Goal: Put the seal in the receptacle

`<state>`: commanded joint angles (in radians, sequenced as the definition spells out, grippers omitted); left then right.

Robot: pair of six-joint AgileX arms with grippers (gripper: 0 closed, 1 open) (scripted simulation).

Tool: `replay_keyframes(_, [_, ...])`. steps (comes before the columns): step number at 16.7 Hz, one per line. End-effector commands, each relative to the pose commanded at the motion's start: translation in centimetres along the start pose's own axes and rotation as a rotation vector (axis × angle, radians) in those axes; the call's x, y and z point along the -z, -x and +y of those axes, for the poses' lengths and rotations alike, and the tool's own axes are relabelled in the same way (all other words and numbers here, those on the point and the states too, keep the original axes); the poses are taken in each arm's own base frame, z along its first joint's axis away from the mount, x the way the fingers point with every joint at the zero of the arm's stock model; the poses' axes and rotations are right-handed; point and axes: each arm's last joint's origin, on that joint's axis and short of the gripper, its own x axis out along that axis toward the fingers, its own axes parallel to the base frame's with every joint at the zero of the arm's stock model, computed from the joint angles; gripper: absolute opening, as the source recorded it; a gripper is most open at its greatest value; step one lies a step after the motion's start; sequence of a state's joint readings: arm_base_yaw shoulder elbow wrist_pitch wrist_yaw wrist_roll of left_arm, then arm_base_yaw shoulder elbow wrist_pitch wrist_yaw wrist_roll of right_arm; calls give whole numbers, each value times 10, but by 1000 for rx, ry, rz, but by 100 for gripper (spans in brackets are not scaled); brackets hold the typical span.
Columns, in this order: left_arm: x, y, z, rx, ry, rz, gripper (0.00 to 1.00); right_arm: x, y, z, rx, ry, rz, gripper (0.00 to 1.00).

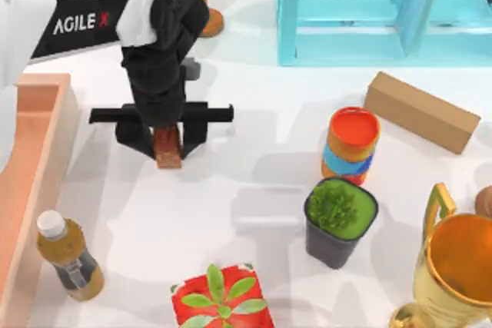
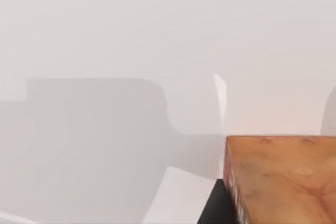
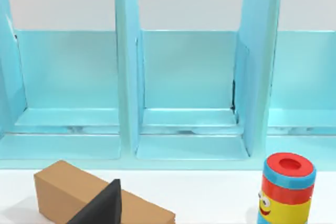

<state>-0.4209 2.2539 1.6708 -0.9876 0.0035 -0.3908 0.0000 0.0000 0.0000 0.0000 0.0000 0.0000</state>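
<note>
Our left gripper (image 1: 169, 146) is clamped on the seal (image 1: 168, 149), fingers tight against both its sides, left of table centre. The seal sits between the fingers, well right of the receptacle (image 1: 42, 124) at the left edge. On the left wrist view the seal (image 2: 281, 179) looms close.

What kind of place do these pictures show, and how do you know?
Most likely a simulated tabletop test scene, not a real room: a plain white table carries unrelated props, such as a turquoise cabinet, a gold trophy cup and a potted plant, around an AgileX arm.
</note>
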Motion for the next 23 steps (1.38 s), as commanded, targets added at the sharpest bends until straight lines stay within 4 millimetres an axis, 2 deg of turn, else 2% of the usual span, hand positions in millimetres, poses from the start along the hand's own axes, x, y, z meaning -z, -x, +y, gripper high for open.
replay_keyframes(2, [0, 0, 0, 0, 0, 0, 2, 0, 0, 0, 0, 0, 0, 100])
replay_keyframes(3, [0, 0, 0, 0, 0, 0, 0, 0, 0, 0, 0, 0, 0, 100])
replay_keyframes(13, [-1, 5, -1, 2, 0, -2, 0, 0, 0, 0, 0, 0, 0, 100])
replay_keyframes(16, [-6, 35, -3, 6, 0, -16, 0, 0, 0, 0, 0, 0, 0, 100])
replay_keyframes(21, [-2, 87, -1, -5, 0, 16, 0, 0, 0, 0, 0, 0, 0, 100])
replay_keyframes(23, [0, 101, 0, 1, 0, -1, 0, 0, 0, 0, 0, 0, 0, 100])
